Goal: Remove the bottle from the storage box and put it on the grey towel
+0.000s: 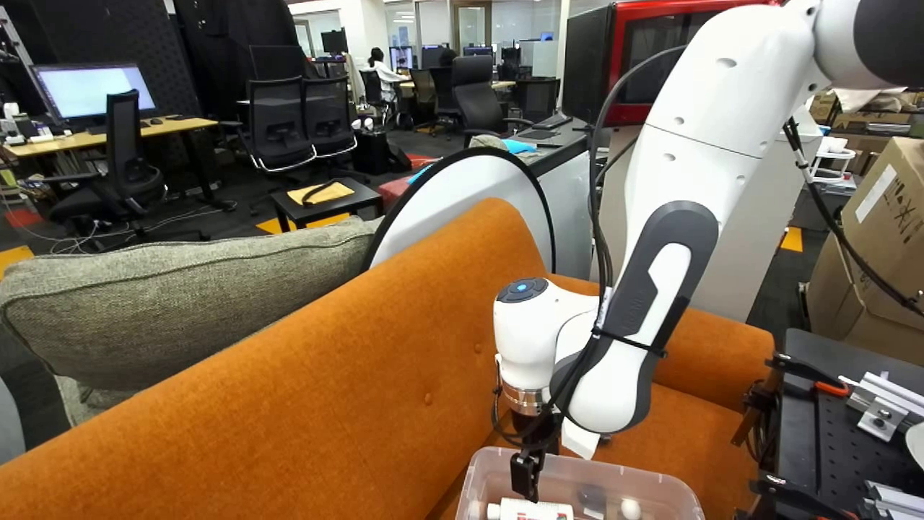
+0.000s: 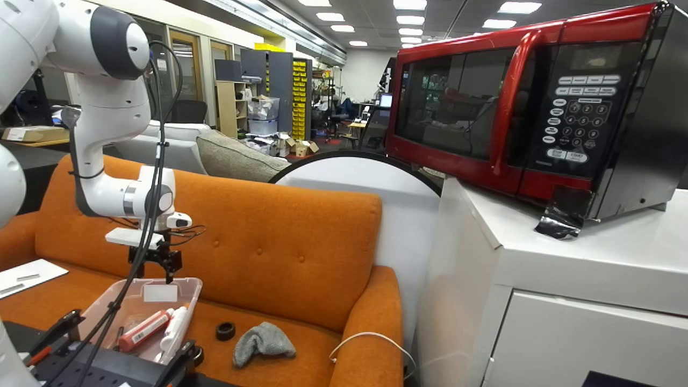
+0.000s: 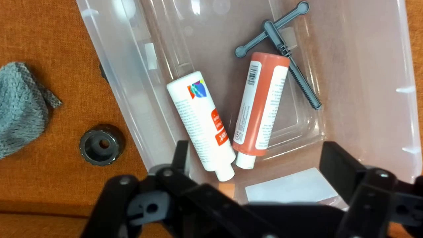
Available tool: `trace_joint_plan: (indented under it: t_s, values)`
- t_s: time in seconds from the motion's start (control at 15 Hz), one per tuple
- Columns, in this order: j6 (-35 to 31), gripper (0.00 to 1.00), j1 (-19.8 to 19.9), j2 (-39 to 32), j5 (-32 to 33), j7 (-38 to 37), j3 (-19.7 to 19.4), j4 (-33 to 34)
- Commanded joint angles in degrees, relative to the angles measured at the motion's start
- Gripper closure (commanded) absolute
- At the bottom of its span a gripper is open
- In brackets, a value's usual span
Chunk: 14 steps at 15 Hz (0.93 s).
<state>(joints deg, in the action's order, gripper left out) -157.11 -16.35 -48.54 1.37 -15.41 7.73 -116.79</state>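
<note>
The fingers (image 3: 340,168) stood wide apart over the storage box (image 3: 366,66), nothing between them; the white bottle (image 3: 201,122) and the red bottle (image 3: 261,102) lay in it, below and ahead of them. With no colour named, the wrong one might have been picked. They lay so close at their near ends that closing there could have caught both. A descending finger could have struck the box wall near the white one. Too low a lift toward the grey towel (image 3: 23,109), off to the fingers' side, risked clipping the rim. I counted two bottles, one box, one towel, one dark knob (image 3: 94,148), one T-handled screw (image 3: 272,32) and, in an exterior view, one white round thing (image 1: 630,509), unclear.
</note>
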Motion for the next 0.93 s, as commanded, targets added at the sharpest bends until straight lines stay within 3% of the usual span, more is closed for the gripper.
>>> trace_joint_plan:
  t_s: [0.0, 0.27, 0.87]
  values:
    - [0.13, 0.0, -0.79, 0.0, -1.36, 0.97, -0.63, 0.17]
    - [-0.51, 0.0, 1.04, -2.65, -1.98, 3.93, 2.21, 2.11]
    - [0.96, 0.0, -2.32, -14.19, -1.27, 6.01, 2.35, 13.15]
